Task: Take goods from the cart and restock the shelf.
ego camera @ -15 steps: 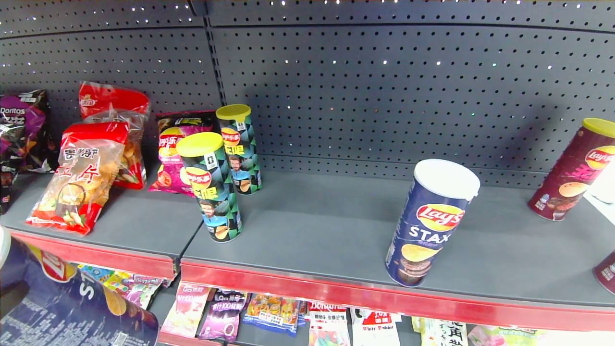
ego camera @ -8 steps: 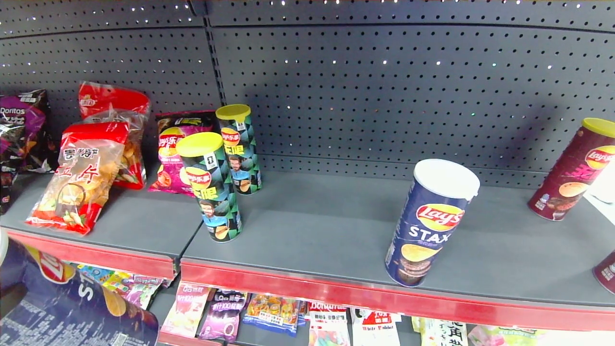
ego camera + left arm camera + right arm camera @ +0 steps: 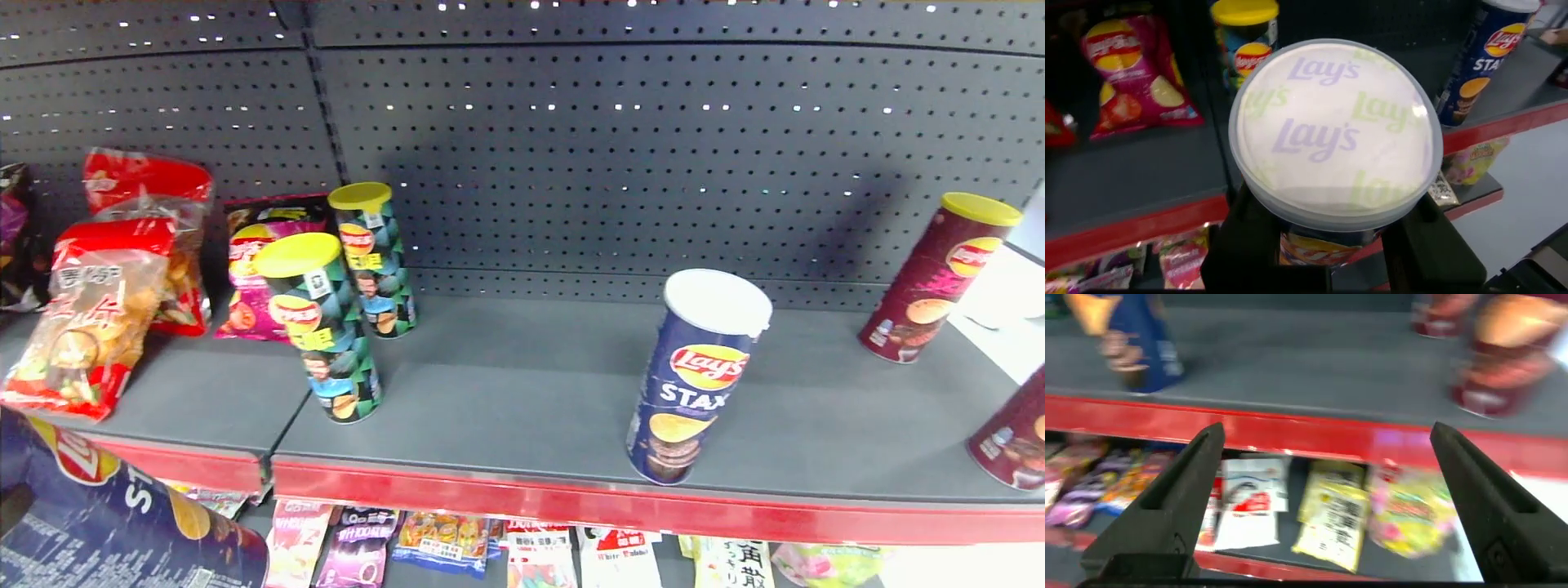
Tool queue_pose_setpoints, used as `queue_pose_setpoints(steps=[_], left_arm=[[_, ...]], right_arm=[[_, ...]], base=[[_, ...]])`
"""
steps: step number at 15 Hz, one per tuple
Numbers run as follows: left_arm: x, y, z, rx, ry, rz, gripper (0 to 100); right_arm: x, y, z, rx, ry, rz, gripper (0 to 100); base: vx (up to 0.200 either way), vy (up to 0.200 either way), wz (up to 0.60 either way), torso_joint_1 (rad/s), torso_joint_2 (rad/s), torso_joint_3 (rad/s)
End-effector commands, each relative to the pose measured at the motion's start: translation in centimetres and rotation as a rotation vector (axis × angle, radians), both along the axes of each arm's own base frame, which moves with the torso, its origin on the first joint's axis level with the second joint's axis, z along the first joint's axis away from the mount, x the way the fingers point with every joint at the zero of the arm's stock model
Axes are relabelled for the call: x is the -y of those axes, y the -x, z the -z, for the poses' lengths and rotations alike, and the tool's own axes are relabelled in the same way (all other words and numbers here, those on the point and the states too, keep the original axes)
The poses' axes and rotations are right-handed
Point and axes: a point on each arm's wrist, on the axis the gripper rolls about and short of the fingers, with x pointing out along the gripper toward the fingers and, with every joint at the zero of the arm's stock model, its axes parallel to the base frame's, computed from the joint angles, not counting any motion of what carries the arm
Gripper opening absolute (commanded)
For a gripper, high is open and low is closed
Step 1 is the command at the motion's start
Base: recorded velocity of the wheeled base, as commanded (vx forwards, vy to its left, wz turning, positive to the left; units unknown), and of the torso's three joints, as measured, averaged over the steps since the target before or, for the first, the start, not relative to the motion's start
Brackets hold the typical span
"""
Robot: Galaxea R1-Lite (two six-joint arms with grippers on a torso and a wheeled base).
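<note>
Starting with the head view, where is the chip can?

Low at the left, below the red front lip of the shelf (image 3: 522, 408). The chip can (image 3: 106, 523) is dark blue with a red-and-yellow logo, and it lies tilted.

How much room is there on the shelf?

Two green cans (image 3: 322, 327) stand left of the middle, one behind the other. A standing blue can (image 3: 694, 376) with a white lid is near the front edge, right of the middle. They are well apart, with grey board showing between them back to the pegboard. Two maroon cans (image 3: 931, 278) take the right end. Red bags (image 3: 90, 318) and a pink bag (image 3: 253, 278) take the left end.

What does the left wrist view show?

The chip can's (image 3: 1335, 135) white printed lid faces the camera. The left tool (image 3: 1335, 241) pinches its body, with a dark finger on either side. The can is in front of the shelf's front lip (image 3: 1135, 224), with the pink bag (image 3: 1135, 73) and a green can beyond it.

And the right wrist view?

The right tool (image 3: 1327, 433) has its fingers spread wide, and the red lip (image 3: 1315, 429) shows between them. It is out in front of the shelf edge. The standing blue can (image 3: 1139, 343) and the maroon cans (image 3: 1498, 363) are beyond it, blurred. Packets (image 3: 1331, 514) lie on the lower shelf.

Has anything changed since half a second ago?

The whole head picture has slid leftward, so the camera turned. The goods keep their places relative to one another. The chip can stays in the same low left spot.
</note>
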Motion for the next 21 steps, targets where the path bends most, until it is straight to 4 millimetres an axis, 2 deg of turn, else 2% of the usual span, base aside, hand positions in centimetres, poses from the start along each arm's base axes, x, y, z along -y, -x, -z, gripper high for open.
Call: queue_pose_setpoints(steps=[1, 6, 9, 10, 11, 14, 17, 18, 21], left_arm=[[0.0, -0.1, 0.0, -0.002, 0.0, -0.001, 0], [0.0, -0.3, -0.3, -0.005, 0.0, -0.001, 0], [0.3, -2.0, -1.1, -0.047, -0.007, 0.006, 0], [0.5, -3.0, -1.5, -0.057, -0.008, 0.015, 0], [0.9, -4.8, -2.0, -0.057, -0.008, 0.059, 0], [2.5, -9.2, -1.9, -0.089, -0.016, 0.133, 0], [5.2, -14.0, -2.1, -0.126, -0.029, 0.22, 0], [5.6, -14.7, -2.1, -0.138, -0.032, 0.229, 0], [8.8, -19.1, -1.9, -0.15, -0.045, 0.301, 0]], right_arm=[[0.0, 0.0, 0.0, -0.001, 0.001, -0.002, 100], [0.0, 0.0, 0.0, -0.001, 0.001, -0.002, 100], [0.0, 0.0, 0.0, -0.001, -0.001, -0.002, 100], [0.0, 0.0, 0.0, -0.001, -0.001, -0.002, 100], [0.0, 0.0, 0.0, -0.001, -0.001, -0.002, 100], [0.0, 0.0, 0.0, -0.001, -0.001, -0.002, 100], [0.0, 0.0, 0.0, -0.001, -0.001, -0.002, 100], [0.0, 0.0, 0.0, -0.001, -0.001, -0.002, 100], [0.0, 0.0, 0.0, -0.001, -0.001, -0.002, 100]], base=[[0.0, 0.0, -0.6, 0.012, 0.0, -0.002], [0.0, 0.0, -0.12, 0.002, 0.0, 0.0], [0.0, 0.0, 0.0, 0.0, 0.0, 0.0], [0.0, 0.0, 0.0, 0.0, 0.0, 0.0], [0.0, 0.0, 0.0, 0.0, 0.0, 0.0], [0.0, 0.0, 0.0, 0.0, 0.0, 0.0], [0.0, 0.0, 0.0, 0.0, 0.0, 0.0], [0.0, 0.0, 0.0, 0.0, 0.0, 0.0], [0.0, 0.0, 0.0, 0.0, 0.0, 0.0]])
